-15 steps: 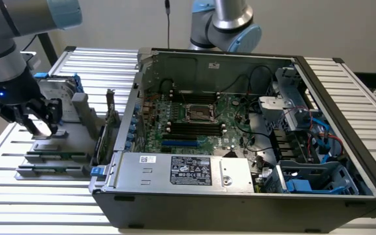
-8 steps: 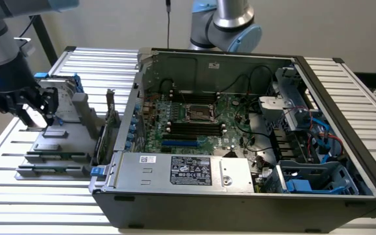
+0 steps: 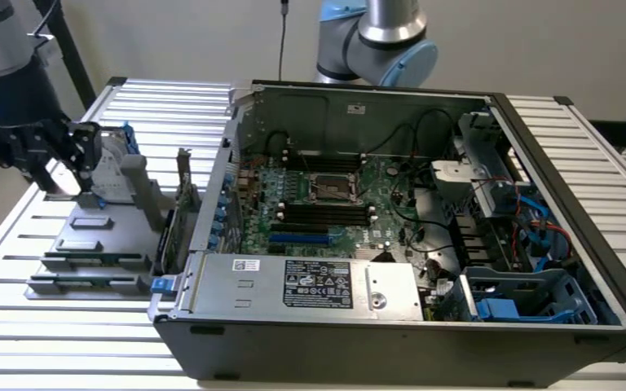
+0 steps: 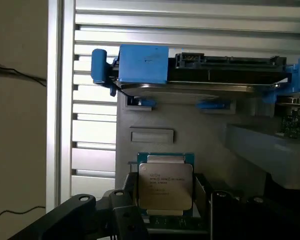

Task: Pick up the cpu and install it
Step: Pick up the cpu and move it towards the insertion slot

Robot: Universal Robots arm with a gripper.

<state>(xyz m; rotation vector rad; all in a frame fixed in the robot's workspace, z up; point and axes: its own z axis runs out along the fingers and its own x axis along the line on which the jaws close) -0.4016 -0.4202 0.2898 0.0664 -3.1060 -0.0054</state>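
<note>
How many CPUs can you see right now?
1. The cpu is held in the gripper above the grey holder beside the case; the motherboard socket looks empty, though others could be hidden.

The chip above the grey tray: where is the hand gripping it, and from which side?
Probably by two opposite side edges, coming from straight above. The chip is flat and thin, its smooth metal top facing up, and the hand grips it.
</note>
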